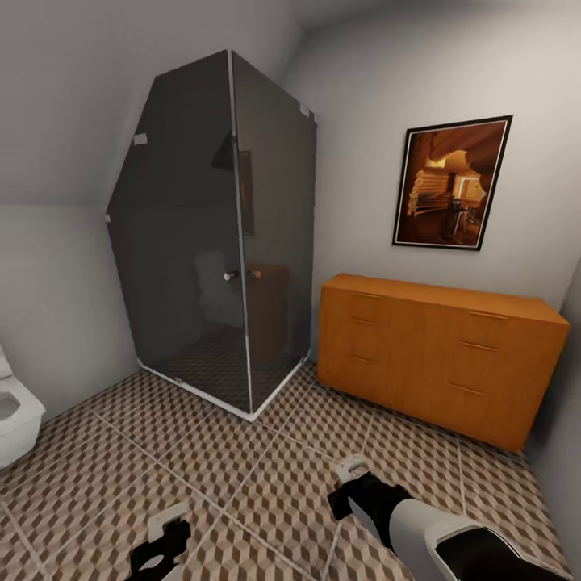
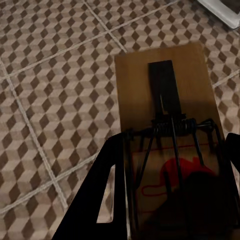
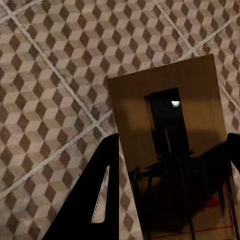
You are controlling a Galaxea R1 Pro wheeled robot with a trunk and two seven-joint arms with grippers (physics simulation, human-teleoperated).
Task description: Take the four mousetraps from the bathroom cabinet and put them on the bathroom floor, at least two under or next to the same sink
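Note:
Each gripper holds one mousetrap above the bathroom floor (image 1: 266,476) of cube-pattern tiles. In the left wrist view a brown mousetrap (image 2: 160,90) with a wire spring and a red mouse print lies between the black fingers of my left gripper (image 2: 175,145), which is shut on it. My right gripper (image 3: 172,142) is shut the same way on another mousetrap (image 3: 165,80). The head view shows the left gripper (image 1: 165,537) low at the left with its mousetrap (image 1: 171,515), and the right gripper (image 1: 349,484) with its mousetrap (image 1: 353,466). The orange-brown cabinet (image 1: 436,363) stands ahead on the right, drawers shut. The sink is out of view.
A dark glass shower enclosure (image 1: 218,242) fills the corner ahead, and its white base edge (image 2: 220,10) lies well ahead of both grippers. A white toilet (image 1: 12,415) sits at the left edge. A framed picture (image 1: 452,181) hangs above the cabinet.

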